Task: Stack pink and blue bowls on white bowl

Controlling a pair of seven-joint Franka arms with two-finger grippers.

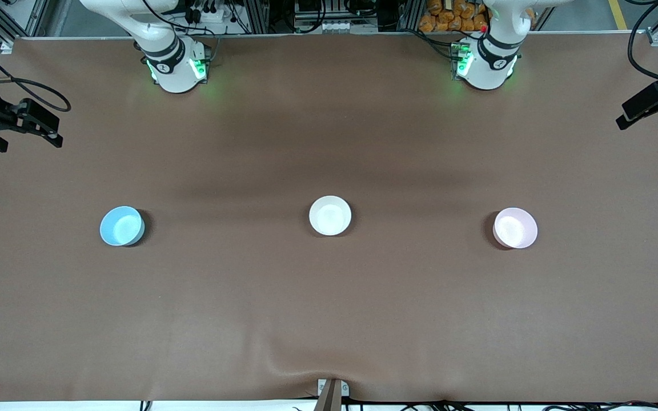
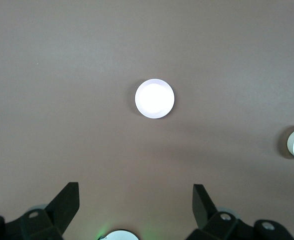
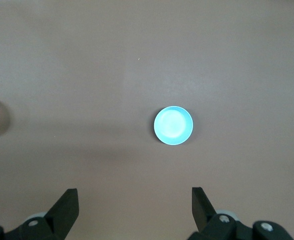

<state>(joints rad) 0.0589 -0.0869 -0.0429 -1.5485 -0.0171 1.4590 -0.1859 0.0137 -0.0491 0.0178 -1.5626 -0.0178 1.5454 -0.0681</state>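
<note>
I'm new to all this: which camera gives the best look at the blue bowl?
The right wrist view: the blue bowl sits whole near the middle, seen from straight above. The front view shows it whole too, but off toward the right arm's end of the table. The left wrist view misses it.

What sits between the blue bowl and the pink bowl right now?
The white bowl sits between the blue bowl and the pink bowl, apart from both on the brown table, seen in the front view.
</note>
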